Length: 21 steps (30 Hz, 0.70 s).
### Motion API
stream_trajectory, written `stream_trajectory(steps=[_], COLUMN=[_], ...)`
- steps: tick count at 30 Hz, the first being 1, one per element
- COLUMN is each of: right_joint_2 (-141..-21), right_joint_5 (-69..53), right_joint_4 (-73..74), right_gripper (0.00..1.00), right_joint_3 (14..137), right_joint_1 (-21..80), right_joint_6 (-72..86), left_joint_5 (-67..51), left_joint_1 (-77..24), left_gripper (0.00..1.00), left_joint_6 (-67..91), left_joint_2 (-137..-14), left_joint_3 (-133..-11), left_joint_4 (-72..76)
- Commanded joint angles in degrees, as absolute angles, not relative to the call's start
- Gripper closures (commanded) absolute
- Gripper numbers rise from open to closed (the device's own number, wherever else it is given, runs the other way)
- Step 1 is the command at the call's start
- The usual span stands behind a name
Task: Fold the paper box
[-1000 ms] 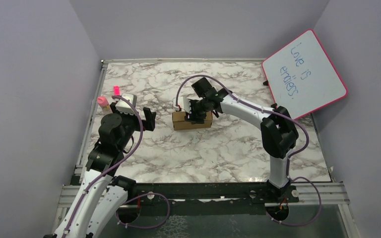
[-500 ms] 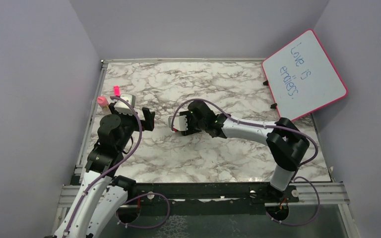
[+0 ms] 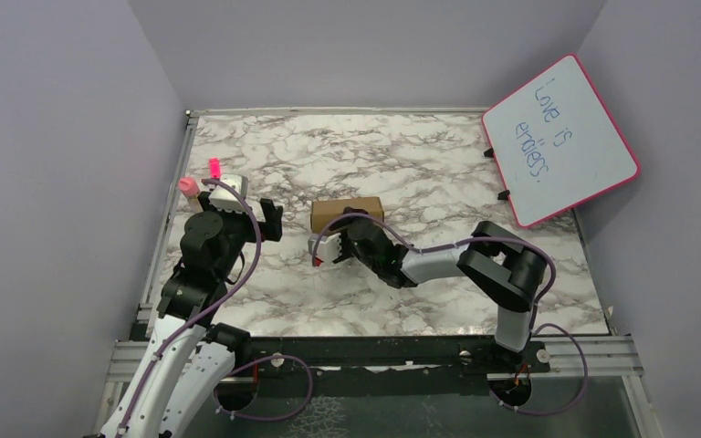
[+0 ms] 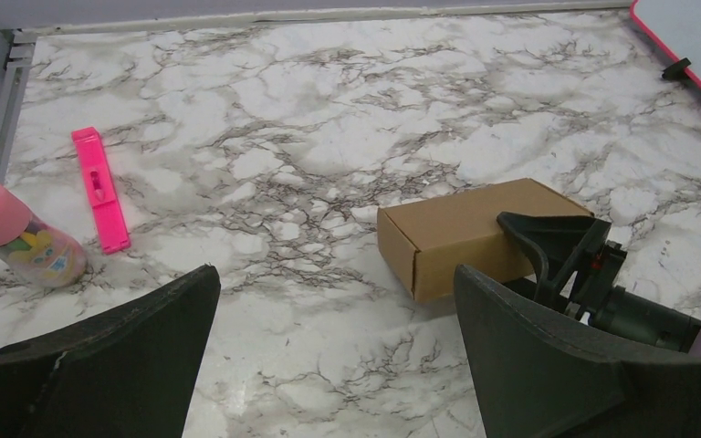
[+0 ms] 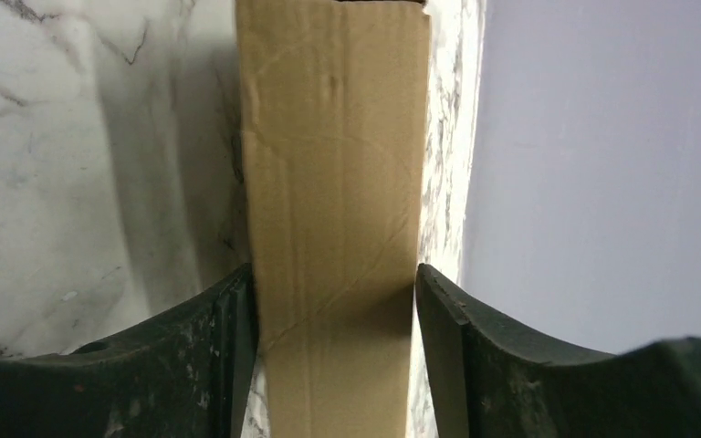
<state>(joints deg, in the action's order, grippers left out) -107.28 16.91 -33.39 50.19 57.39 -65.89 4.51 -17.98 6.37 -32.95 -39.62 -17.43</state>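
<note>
Lowered right end effector (image 5: 333, 283) flanks paper box (image 3: 347, 212), grip unclear; left end effector (image 4: 336, 274) released.

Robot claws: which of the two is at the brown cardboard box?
The right gripper: the paper box sits between its fingers. The left gripper hangs open, apart from the box.

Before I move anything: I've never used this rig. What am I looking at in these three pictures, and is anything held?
Two robot arms stand at the near edge of the table. One picture looks down from above and behind them; the other two come from a camera on each wrist. On it: a brown box, a pink bottle, a pink strip; a whiteboard leans at the far right. The left tool is open, empty. The right tool straddles the box; whether it grips I cannot tell.
</note>
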Motion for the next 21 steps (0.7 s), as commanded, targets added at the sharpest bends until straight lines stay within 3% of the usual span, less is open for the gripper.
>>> stream_trajectory(steps=[1, 7, 14, 21], right_joint_2=[-107.6, -105.3, -101.5, -96.3], right_joint_5=[21.3, 17.6, 7.7, 0.5], right_joint_4=[-28.5, -9.6, 10.9, 13.9], right_gripper=[0.29, 0.01, 0.00, 0.00], right_joint_3=[49.8, 54.8, 60.8, 62.8], right_joint_1=[58.3, 58.5, 58.5, 58.3], right_joint_6=[-61.5, -53.0, -41.5, -32.8], left_joint_5=[5.7, 5.3, 5.0, 4.3], left_joint_1=[-17.7, -17.6, -17.6, -17.6], left_gripper=[0.01, 0.01, 0.01, 0.01], left_joint_6=[6.4, 6.3, 6.3, 6.5], left_joint_2=[-32.9, -33.0, -32.9, -32.9], left_joint_3=[-39.4, -39.5, -39.4, -39.4], left_joint_4=[-17.4, -17.4, -17.3, -17.1])
